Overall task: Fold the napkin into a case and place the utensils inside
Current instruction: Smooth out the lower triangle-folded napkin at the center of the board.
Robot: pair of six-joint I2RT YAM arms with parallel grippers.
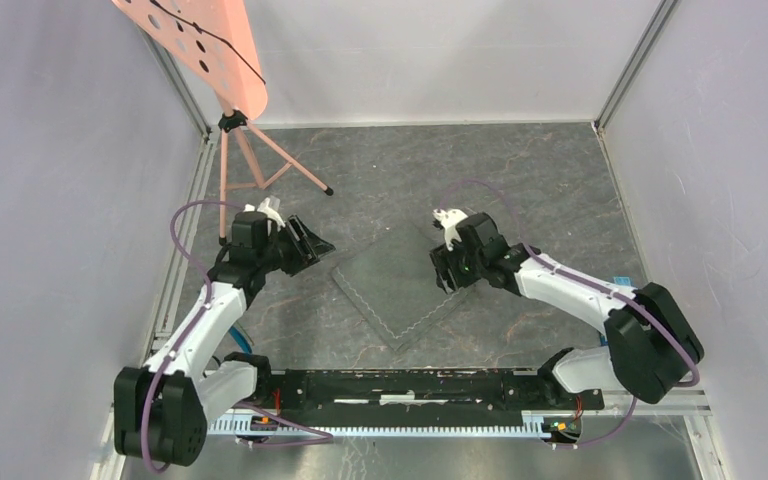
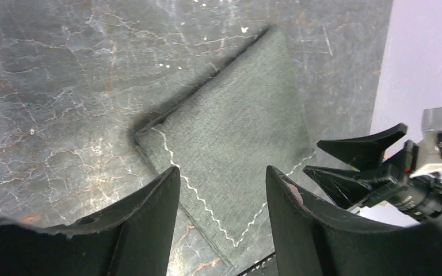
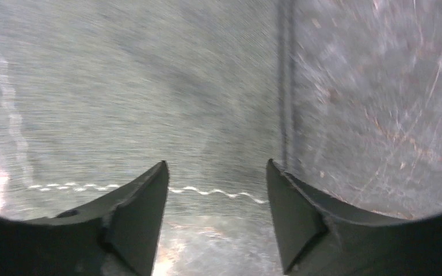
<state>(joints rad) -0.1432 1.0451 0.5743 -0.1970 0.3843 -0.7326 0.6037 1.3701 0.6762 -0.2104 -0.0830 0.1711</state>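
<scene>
The dark grey napkin (image 1: pixel 397 285) lies flat on the slate floor as a diamond, its white zigzag hem showing at the near edges. It also shows in the left wrist view (image 2: pixel 236 138) and, blurred, in the right wrist view (image 3: pixel 138 98). My left gripper (image 1: pixel 310 243) is open and empty, raised just left of the napkin's left corner. My right gripper (image 1: pixel 450 270) is open and empty, low over the napkin's right corner. In the left wrist view the right gripper's fingers (image 2: pixel 357 155) show at the right. No utensils are in view.
A salmon perforated panel on a tripod (image 1: pixel 240 150) stands at the back left. Grey walls close in the floor on three sides. A black rail (image 1: pixel 410 385) runs along the near edge between the arm bases.
</scene>
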